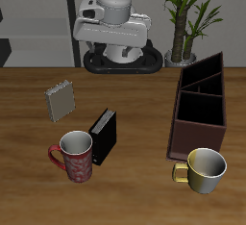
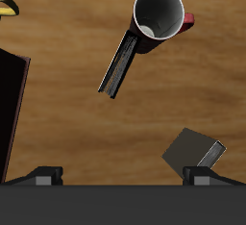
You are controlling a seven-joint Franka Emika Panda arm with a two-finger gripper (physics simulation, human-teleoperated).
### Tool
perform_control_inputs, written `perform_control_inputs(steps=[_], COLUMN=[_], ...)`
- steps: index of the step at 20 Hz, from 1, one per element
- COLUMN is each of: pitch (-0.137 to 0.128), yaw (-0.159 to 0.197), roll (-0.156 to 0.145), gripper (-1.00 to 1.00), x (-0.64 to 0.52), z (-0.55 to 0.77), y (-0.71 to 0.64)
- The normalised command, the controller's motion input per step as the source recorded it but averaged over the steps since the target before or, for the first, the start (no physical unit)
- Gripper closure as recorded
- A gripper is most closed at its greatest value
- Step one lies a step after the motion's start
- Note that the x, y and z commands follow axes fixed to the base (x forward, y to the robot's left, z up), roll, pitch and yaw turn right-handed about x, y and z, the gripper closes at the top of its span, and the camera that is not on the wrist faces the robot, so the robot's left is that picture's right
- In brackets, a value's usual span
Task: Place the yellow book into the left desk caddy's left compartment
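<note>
The yellow book (image 1: 61, 101) is a thin greyish-tan book with a pale ridged edge, standing upright on the table apart from the other things; it also shows in the wrist view (image 2: 192, 150). The left desk caddy (image 1: 200, 104) is a long dark box with inner dividers; one wall of it shows in the wrist view (image 2: 10, 104). My gripper (image 1: 117, 48) hangs high at the table's back, far from the book and the caddy. In the wrist view the gripper (image 2: 125, 176) is open and empty, its fingertips (image 2: 43, 174) wide apart.
A thicker black book (image 1: 103, 136) stands beside a red mug (image 1: 74, 155) near the table's front edge. A yellow mug (image 1: 204, 169) stands in front of the caddy. A potted plant (image 1: 183, 17) stands behind the table.
</note>
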Motion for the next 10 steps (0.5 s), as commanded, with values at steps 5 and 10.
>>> perform_control_inputs(steps=[5, 10], pitch=[-0.012, -0.036], yaw=[0.035, 0.011], roll=[0.015, -0.034], gripper=[-1.00, -1.00], x=[-0.33, -0.43], z=[-0.09, 0.03], y=[-0.26, -0.61])
